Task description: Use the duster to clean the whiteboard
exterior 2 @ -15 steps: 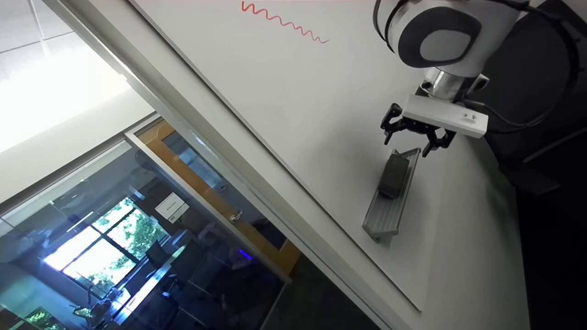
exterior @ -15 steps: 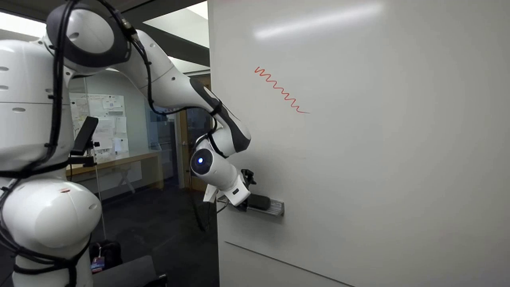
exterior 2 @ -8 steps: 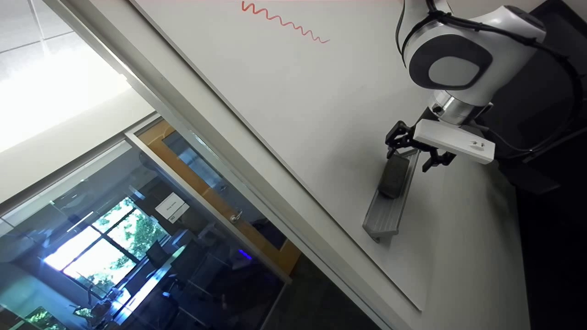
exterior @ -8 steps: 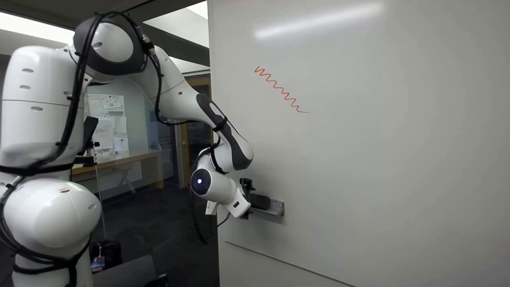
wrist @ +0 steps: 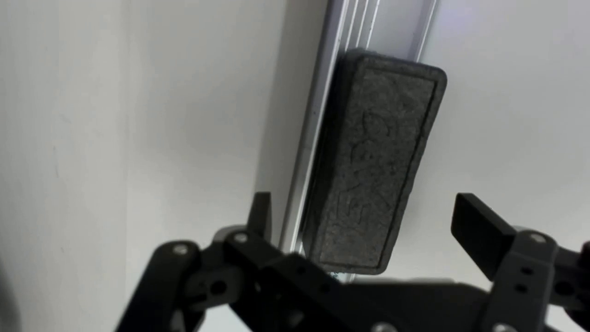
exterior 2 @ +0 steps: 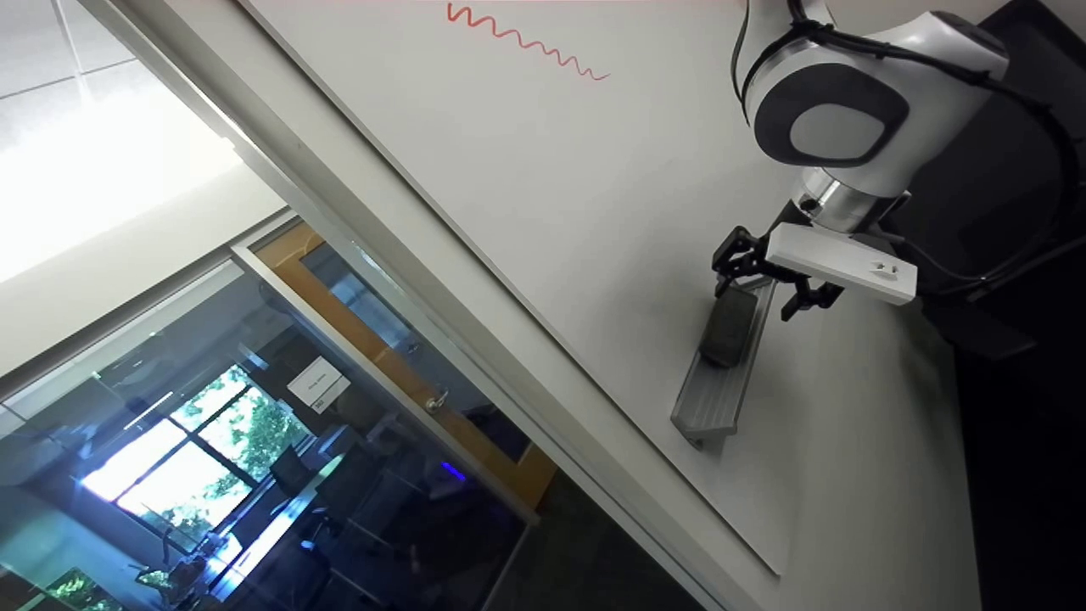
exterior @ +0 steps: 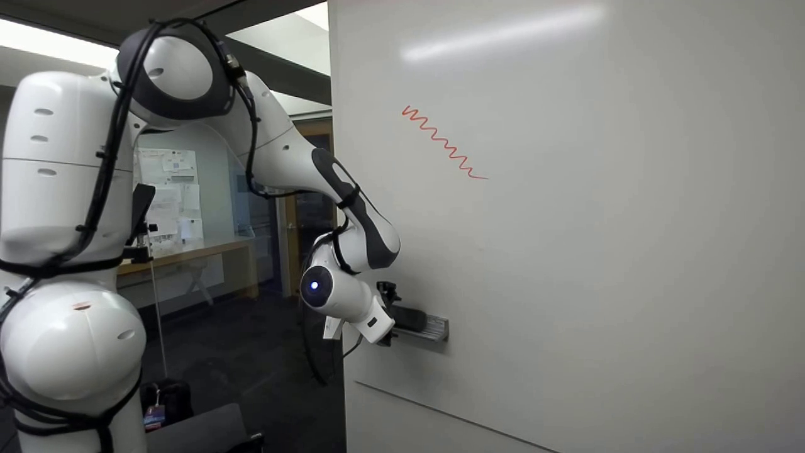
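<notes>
The duster is a dark grey block (exterior: 410,318) lying on a small metal tray (exterior: 437,328) fixed to the whiteboard (exterior: 597,251). It also shows in an exterior view (exterior 2: 730,329) and in the wrist view (wrist: 380,161). A red zigzag line (exterior: 446,143) is on the board above the tray; it also shows in an exterior view (exterior 2: 526,41). My gripper (exterior 2: 755,302) is open at one end of the duster. In the wrist view its fingers (wrist: 364,200) stand apart on either side of the duster's near end, with a visible gap on the right.
The tray (exterior 2: 713,403) sticks out from the board, with a raised edge (wrist: 306,161) beside the duster. A thin seam (exterior: 453,415) crosses the board below it. The board's side edge and a glass wall with a wooden door (exterior 2: 407,356) are beyond.
Over the first half second my gripper moved down to the tray and the duster's end. Since then it has hardly moved. The duster and the red line have stayed in place.
</notes>
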### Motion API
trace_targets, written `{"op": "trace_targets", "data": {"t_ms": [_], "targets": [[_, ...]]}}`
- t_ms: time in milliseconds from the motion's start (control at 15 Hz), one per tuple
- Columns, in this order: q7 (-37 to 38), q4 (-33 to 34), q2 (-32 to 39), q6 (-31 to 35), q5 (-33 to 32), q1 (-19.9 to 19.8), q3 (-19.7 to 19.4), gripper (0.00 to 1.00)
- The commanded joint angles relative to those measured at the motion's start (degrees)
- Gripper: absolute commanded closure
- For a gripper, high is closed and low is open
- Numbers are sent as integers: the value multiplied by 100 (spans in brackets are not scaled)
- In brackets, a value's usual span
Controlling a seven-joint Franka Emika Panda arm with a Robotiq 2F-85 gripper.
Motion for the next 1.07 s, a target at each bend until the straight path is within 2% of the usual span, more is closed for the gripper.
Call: {"op": "trace_targets", "data": {"t_ms": [0,267,333,467,533,600,667,1000], "targets": [[-95,-43,-371,408,-38,-426,439,0],[18,1,-517,769,-149,-630,741,1],[50,31,-506,815,-148,-437,582,4],[52,89,-478,832,-130,-429,601,11],[43,131,-427,822,-108,-420,599,9],[22,163,-384,816,-83,-417,594,13],[29,198,-333,818,-80,-416,594,11],[16,345,-119,782,9,-405,596,16]]}}
